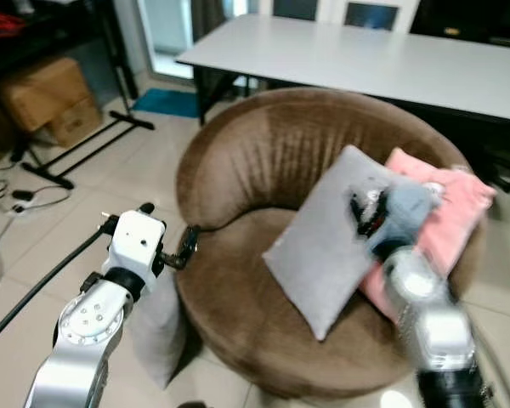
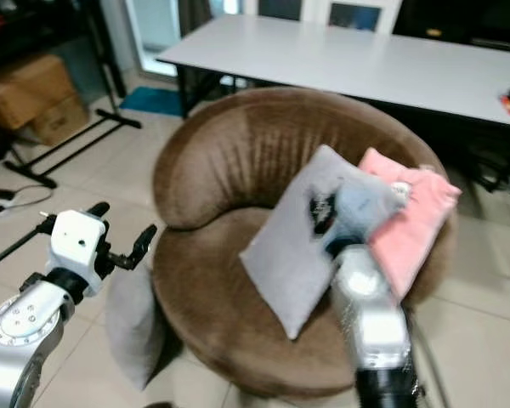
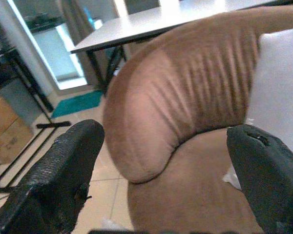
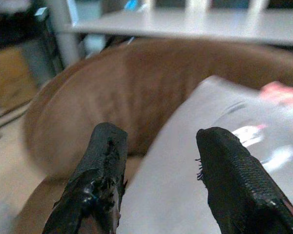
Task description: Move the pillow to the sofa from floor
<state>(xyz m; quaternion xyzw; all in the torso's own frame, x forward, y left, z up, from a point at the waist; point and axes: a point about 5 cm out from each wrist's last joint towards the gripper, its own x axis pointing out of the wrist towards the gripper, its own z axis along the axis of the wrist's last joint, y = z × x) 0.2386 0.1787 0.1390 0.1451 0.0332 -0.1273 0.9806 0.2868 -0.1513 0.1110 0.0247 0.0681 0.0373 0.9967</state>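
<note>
Grey pillow (image 1: 331, 242) lay propped on the brown round sofa (image 1: 238, 170), leaning against a pink pillow (image 1: 442, 212) for support. Right gripper (image 4: 158, 161) hovered over it, fingers spread, empty. Left gripper (image 3: 161, 180) fingers spread near the sofa edge, above another grey pillow on the floor (image 2: 136, 327).

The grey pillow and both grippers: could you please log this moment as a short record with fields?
grey pillow: on the sofa seat, leaning on the pink pillow
second grey pillow: on the floor against the sofa's left side
right gripper: open, over the grey pillow
left gripper: open, beside the sofa's left edge
background: white table
</note>
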